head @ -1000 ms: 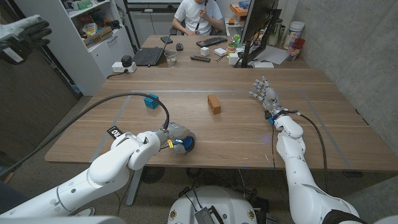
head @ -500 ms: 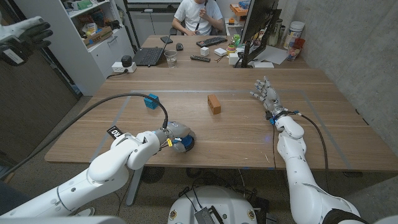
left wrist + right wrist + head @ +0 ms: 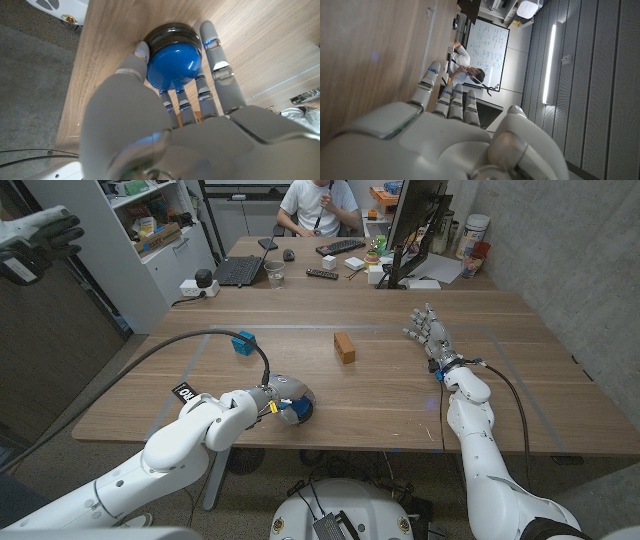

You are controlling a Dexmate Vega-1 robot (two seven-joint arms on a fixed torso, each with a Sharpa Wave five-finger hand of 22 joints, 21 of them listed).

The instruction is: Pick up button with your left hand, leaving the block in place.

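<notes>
Left hand (image 3: pixel 165 125) grasps the blue button (image 3: pixel 174 62) at table's 6 o'clock edge, fingers straddling it for lift; block (image 3: pixel 344 347) untouched toward centre; right hand (image 3: pixel 427 330) released, idle at 2 o'clock

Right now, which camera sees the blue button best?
The left wrist view: the blue button looms close, with the left hand wrapped around its dome and black base. The head view shows a blue sliver beneath that hand.

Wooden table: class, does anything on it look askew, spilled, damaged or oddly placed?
Nothing looks spilled or damaged. The blue dome button with a black base sits very near the wooden table's front edge, inside the left hand's fingers. The brown wooden block lies slightly angled at mid-table.
</notes>
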